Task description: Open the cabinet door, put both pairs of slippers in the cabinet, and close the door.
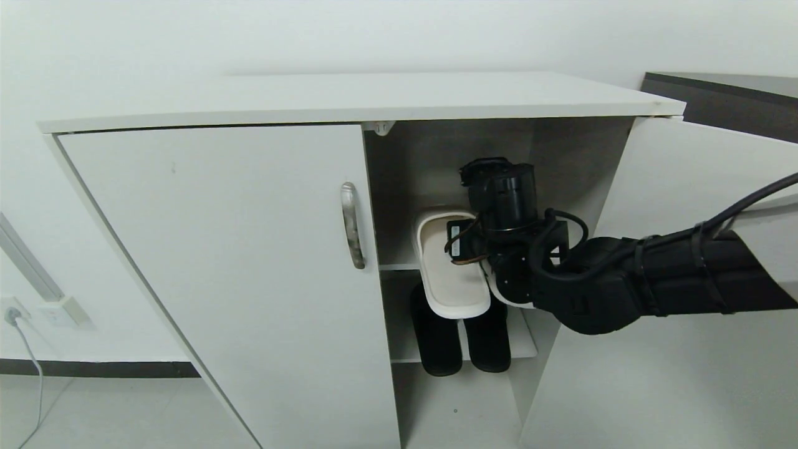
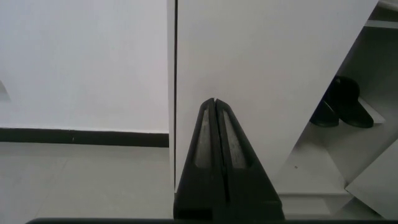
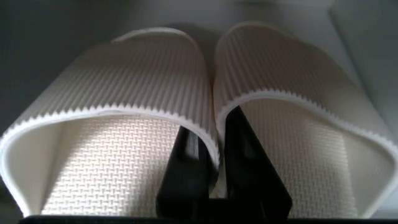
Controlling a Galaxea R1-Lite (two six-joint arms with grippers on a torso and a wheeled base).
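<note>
The white cabinet [image 1: 374, 93] has its left door [image 1: 218, 262] closed and its right door [image 1: 673, 187] swung open. My right arm [image 1: 623, 280] reaches into the open half at the upper shelf [image 1: 396, 267]. In the right wrist view my right gripper [image 3: 211, 149] is shut on the touching inner edges of the white slippers [image 3: 124, 93], which lie side by side. The white slippers [image 1: 452, 280] overhang the shelf's front. The black slippers [image 1: 461, 343] lie on the lower shelf, toes inward. My left gripper [image 2: 215, 106] is shut on nothing, low in front of the closed door [image 2: 261, 74].
The closed door carries a metal handle [image 1: 351, 224]. A wall socket with a cable [image 1: 12, 315] sits low at the far left. The black slippers [image 2: 342, 102] and the open door's lower edge [image 2: 379, 186] show in the left wrist view. Bare floor lies left of the cabinet.
</note>
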